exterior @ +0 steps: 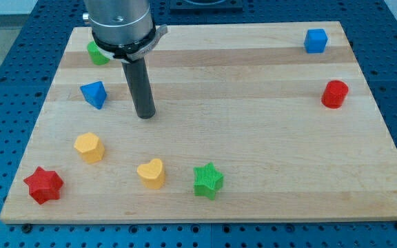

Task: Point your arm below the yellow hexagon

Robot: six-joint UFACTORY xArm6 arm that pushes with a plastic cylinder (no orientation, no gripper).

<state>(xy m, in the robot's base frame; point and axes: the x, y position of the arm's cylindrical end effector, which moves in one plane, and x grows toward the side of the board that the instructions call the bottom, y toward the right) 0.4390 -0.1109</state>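
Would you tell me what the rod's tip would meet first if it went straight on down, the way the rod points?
My tip points straight down at the bare wooden board, which it seems to touch already; no block lies beneath it.

Broad grey metal cylinder at the wrist; below it a dark ring collar with small side lugs; beneath that a straight, matte charcoal rod, ending in my tip (145, 116), blunt and flat.
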